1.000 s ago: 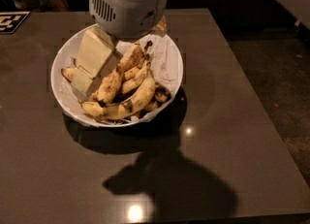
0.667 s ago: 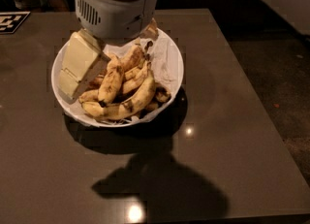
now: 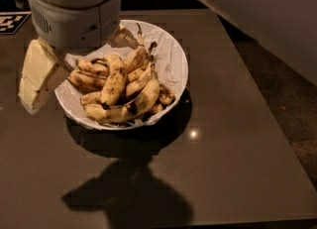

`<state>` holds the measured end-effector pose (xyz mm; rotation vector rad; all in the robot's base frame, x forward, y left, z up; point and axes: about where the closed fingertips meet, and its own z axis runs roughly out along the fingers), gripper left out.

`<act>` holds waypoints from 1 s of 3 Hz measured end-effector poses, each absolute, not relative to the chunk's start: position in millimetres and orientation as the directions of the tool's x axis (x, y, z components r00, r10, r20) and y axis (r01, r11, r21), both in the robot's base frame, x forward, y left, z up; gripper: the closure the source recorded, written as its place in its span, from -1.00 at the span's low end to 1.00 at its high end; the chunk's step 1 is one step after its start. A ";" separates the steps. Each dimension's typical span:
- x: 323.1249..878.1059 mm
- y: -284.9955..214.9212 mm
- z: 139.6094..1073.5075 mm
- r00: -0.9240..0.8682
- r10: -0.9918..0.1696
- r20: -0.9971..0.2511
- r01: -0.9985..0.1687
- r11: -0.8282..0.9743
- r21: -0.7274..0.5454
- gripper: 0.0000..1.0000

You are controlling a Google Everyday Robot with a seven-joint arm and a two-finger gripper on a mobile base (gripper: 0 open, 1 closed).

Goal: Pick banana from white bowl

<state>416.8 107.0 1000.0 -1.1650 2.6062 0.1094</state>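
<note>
the hand (image 3: 79, 72) hangs spread and empty over one side of the white bowl (image 3: 174, 54) on the tabletop (image 3: 228, 148); the topmost banana (image 3: 115, 80) inside looks light, soft and overripe, so grip its middle gently.

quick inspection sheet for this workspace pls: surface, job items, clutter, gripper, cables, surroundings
surface: dark brown table, glossy, with a shadow of the arm on its near part
job's things: white bowl standing on the table, heaped with spotted bananas; none lifted out
clutter: black-and-white checkered tag at the far left edge; otherwise nothing seen
gripper: gripper above the bowl's left side, open, one cream finger over the left rim, holding nothing
cables: nothing seen
surroundings: pale surface at upper right; dark floor to the right of the table
</note>
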 end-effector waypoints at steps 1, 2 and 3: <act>417.3 119.3 1003.5 -0.654 -0.699 -0.288 -0.720 0.693 -0.047 -0.98; 427.9 120.1 1005.5 -0.688 -0.667 -0.288 -0.684 0.727 -0.050 -0.88; 446.6 115.3 999.9 -0.720 -0.640 -0.270 -0.653 0.756 -0.052 -0.84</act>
